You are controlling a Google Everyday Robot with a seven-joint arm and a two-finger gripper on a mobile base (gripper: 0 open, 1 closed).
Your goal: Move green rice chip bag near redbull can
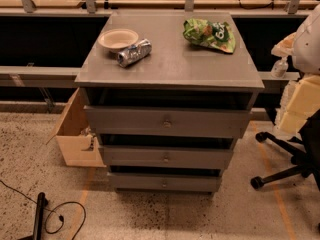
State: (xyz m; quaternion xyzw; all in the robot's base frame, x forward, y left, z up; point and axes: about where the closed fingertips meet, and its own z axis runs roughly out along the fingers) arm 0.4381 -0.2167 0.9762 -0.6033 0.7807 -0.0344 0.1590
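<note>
The green rice chip bag [210, 34] lies crumpled on the back right of the grey drawer cabinet's top [170, 69]. The redbull can [134, 52] lies on its side at the back left of the top, touching or almost touching a cream-white bowl [118, 39]. Bag and can are well apart, with bare top between them. My gripper is partly in view. A white rounded shape [307, 41] at the right edge is part of it.
The cabinet has three drawers with knobs [167, 122]. An open cardboard box [75, 134] stands on the floor to its left. An office chair base [282, 169] and yellow foam [302, 104] are on the right. A cable [65, 216] lies on the floor.
</note>
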